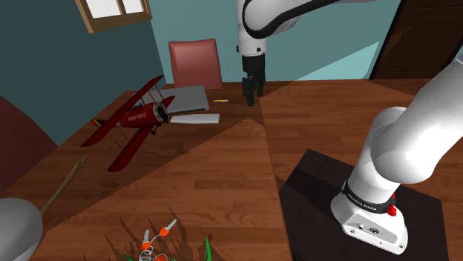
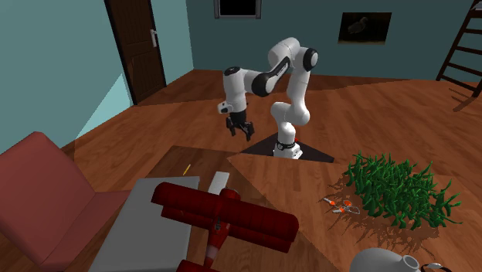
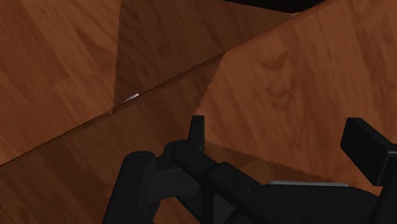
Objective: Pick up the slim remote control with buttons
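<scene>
The slim remote [image 1: 194, 118] is a plain pale grey slab lying flat on the wooden table, just right of the red toy biplane [image 1: 132, 122] in the shoulder view. In the second exterior view the remote [image 2: 218, 183] lies beside the biplane's upper wing [image 2: 224, 215]. My black gripper [image 1: 253, 98] hangs above the table, off to the shoulder view's right of the remote and apart from it. It also appears in the second exterior view [image 2: 239, 131], beyond the table's far edge. In the wrist view the gripper [image 3: 280, 137] is open, with nothing but bare wood between its fingers.
A flat grey slab [image 1: 189, 96] lies behind the remote, with a yellow pencil [image 1: 219, 100] near it. A red chair [image 1: 194, 63] stands at the table's far side. A green plant [image 2: 398, 189], small orange-handled items [image 2: 338, 205] and a grey rounded object [image 1: 15, 226] sit at the near end.
</scene>
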### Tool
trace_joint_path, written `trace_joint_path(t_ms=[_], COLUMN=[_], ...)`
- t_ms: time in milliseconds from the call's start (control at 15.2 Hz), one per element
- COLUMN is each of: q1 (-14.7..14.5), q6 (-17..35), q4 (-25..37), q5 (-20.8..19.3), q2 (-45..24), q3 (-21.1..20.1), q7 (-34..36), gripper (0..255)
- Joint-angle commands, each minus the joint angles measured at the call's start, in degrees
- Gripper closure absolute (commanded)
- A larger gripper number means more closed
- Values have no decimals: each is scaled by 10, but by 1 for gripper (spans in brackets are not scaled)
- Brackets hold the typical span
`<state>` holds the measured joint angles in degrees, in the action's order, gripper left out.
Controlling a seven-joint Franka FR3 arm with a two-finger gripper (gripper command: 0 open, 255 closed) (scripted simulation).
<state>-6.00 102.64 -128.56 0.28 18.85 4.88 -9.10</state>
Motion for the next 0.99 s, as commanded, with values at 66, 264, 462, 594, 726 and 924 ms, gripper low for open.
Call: trace_joint_path(t_ms=[66,264,462,594,726,924], q1=[-9,-17,-25,-29,-33,-39], q6=[30,53,71,80,87,92], q4=[40,86,136,173,212,276], q5=[0,2,3,3,3,1], q2=[-60,-120,-179,-218,-257,-316], q3=[0,-3,-8,-13,-18,-26], q7=[-31,-59,-85,-102,-117,-139], gripper=[0,0,0,0,0,0])
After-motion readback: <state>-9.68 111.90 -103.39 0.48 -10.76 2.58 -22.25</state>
